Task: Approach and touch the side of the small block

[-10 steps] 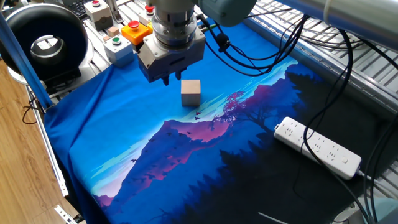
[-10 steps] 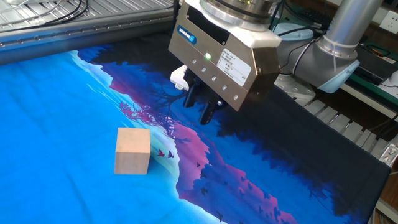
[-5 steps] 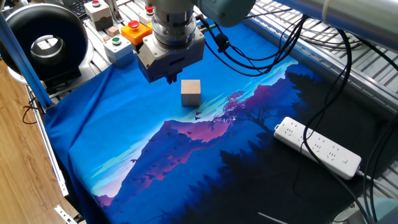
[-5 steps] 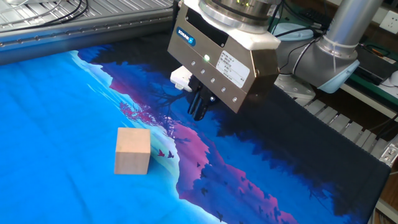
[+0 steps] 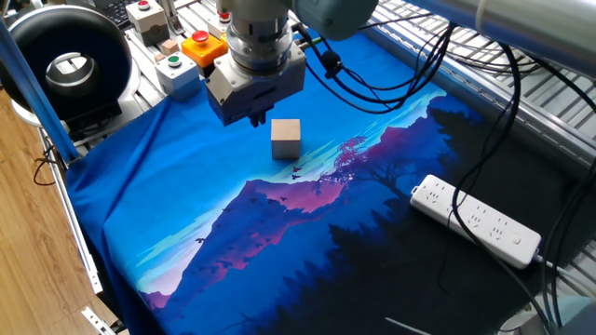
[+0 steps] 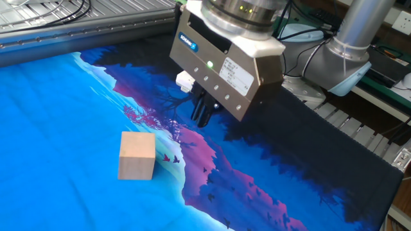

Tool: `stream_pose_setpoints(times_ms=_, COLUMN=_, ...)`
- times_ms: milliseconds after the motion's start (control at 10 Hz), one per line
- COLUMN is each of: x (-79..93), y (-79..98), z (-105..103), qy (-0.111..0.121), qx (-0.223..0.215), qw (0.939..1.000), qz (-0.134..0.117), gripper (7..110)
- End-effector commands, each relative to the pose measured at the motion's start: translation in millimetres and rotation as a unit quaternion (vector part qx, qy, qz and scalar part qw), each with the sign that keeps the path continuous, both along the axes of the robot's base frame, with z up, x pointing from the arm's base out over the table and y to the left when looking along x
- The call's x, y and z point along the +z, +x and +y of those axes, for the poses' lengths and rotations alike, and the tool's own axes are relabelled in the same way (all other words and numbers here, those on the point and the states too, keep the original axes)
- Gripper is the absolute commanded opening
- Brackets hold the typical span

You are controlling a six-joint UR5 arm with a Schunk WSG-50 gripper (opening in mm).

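Note:
The small block (image 5: 286, 138) is a plain light-tan wooden cube standing on the blue printed cloth; it also shows in the other fixed view (image 6: 137, 155). My gripper (image 5: 255, 120) hangs fingers-down just behind and left of the block, above the cloth and apart from it. In the other fixed view my gripper (image 6: 204, 117) is to the right of the block, with its two dark fingers pressed together, shut and empty.
Boxes with red, green and orange buttons (image 5: 191, 48) and a tinier wooden cube (image 5: 169, 46) stand at the back left. A white power strip (image 5: 476, 220) lies on the cloth at right. Black cables (image 5: 391, 74) trail behind my arm.
My gripper's fingers have closed together since a second ago. The gripper has shifted slightly. The block has not moved.

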State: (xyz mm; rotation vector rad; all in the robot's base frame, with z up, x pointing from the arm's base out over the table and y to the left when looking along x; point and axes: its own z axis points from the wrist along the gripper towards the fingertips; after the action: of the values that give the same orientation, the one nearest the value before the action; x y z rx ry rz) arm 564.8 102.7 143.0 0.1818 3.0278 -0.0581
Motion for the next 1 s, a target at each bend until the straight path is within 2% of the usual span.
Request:
stream_pose_setpoints(times_ms=0, x=-3.9, y=12.0, z=-1.9, qy=0.007, qx=0.003, qw=1.0, qz=0.006, gripper=7)
stream_pose_setpoints(times_ms=500, x=-7.1, y=18.4, z=-6.0, qy=0.006, qx=0.009, qw=0.9999, qz=0.006, gripper=7)
stream_pose_setpoints(times_ms=600, x=-7.2, y=18.1, z=-2.2, qy=0.013, qx=0.011, qw=0.9998, qz=0.007, gripper=7)
stream_pose_setpoints(times_ms=700, x=-7.0, y=12.3, z=20.7, qy=0.06, qx=0.007, qw=0.998, qz=0.018, gripper=7)
stream_pose_setpoints(times_ms=800, x=-7.4, y=3.2, z=21.1, qy=0.061, qx=0.002, qw=0.9975, qz=0.036, gripper=7)
stream_pose_setpoints(times_ms=900, x=-8.3, y=-7.9, z=5.4, qy=0.03, qx=0.001, qw=0.9979, qz=0.058, gripper=7)
